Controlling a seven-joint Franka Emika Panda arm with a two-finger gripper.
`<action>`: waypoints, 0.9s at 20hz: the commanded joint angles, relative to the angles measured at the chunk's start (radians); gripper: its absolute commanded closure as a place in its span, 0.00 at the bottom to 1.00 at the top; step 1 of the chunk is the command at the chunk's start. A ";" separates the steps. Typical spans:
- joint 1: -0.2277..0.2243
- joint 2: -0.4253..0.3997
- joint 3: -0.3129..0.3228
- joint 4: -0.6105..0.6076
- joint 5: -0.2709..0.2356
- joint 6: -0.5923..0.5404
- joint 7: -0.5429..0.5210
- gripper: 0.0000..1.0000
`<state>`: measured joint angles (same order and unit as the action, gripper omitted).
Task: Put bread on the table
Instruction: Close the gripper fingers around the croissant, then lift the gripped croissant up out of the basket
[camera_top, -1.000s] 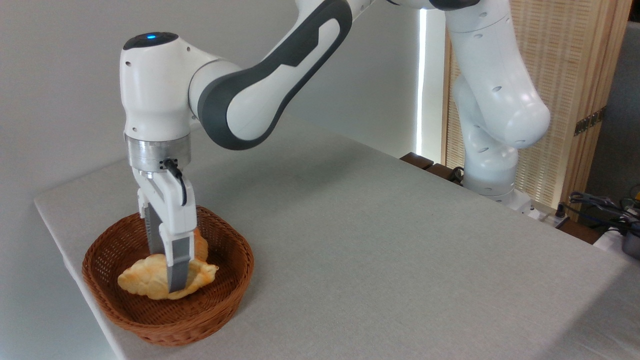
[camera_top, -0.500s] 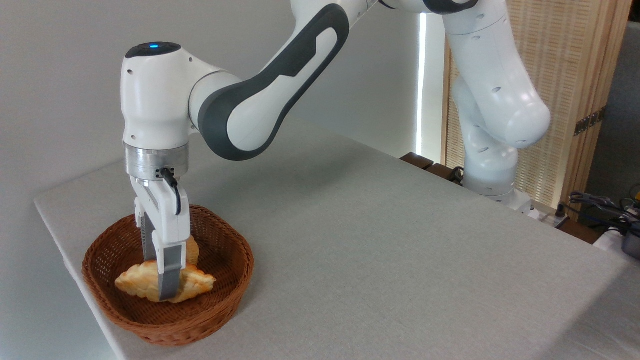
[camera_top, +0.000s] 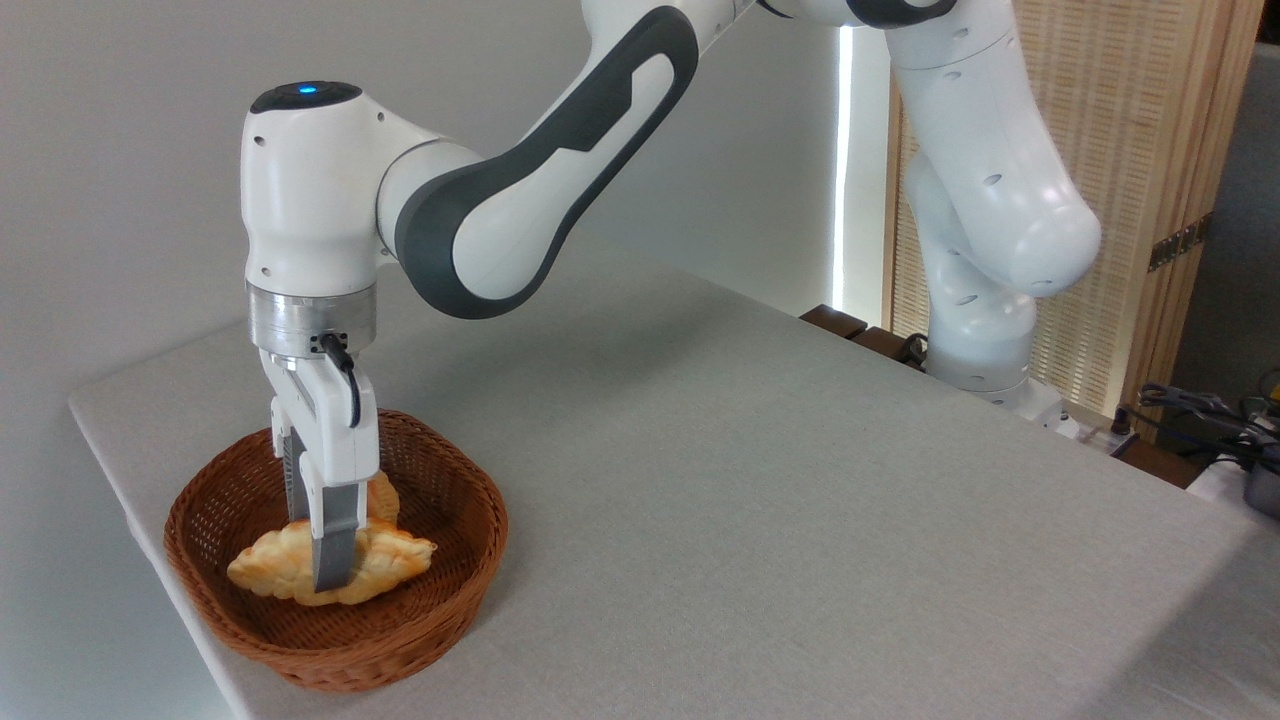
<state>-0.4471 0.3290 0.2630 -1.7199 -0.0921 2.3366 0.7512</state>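
Change: since half a second ago the end effector has risen a touch and the bread has tipped closer to level, its right tip now higher; a second ago the fingers stood wider around it.
End effector (camera_top: 325, 570): points straight down into the basket, fingers closed onto the middle of the bread, the near grey finger crossing its front.
Bread (camera_top: 385, 560): clamped between the fingers, lying roughly level inside the basket; whether it touches the basket floor I cannot tell.
Bun (camera_top: 382, 496): just behind the bread, mostly hidden by the fingers.
Basket (camera_top: 470, 545): brown wicker, on the near left corner of the tabletop.
Tabletop (camera_top: 750, 480): pale grey fabric, stretching right and far.
Arm base (camera_top: 975, 360): at the far right edge.
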 joint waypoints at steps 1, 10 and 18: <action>0.001 -0.021 0.002 0.000 -0.001 -0.020 0.016 0.61; 0.002 -0.024 0.001 0.002 -0.001 -0.036 0.014 0.62; 0.002 -0.163 0.009 0.003 -0.052 -0.206 0.003 0.62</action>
<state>-0.4461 0.2391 0.2638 -1.7118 -0.1234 2.2098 0.7510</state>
